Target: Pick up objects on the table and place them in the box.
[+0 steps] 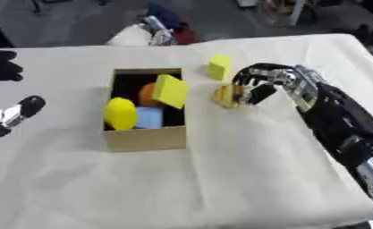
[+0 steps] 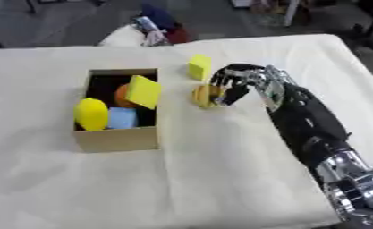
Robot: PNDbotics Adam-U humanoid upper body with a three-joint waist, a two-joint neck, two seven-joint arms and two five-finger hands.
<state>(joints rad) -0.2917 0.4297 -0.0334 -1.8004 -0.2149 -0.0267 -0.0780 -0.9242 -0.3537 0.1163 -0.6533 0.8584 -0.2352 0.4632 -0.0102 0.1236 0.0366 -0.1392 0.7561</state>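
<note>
Right robot hand [image 1: 256,87] | fingers curled | grasping orange-yellow block [image 1: 225,95]

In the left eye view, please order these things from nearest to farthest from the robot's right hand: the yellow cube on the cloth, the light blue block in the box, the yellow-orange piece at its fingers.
From the right hand:
1. Yellow-orange piece, at its fingers.
2. Yellow cube, on the cloth just behind the hand, to its left.
3. Light blue block, inside the box, farther left.

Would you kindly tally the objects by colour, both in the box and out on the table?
Yellow: 3, namely the egg shape, flat block and cube
Orange: 1
Light blue: 1
Mustard: 1, the piece at the right hand
Total: 6
</note>
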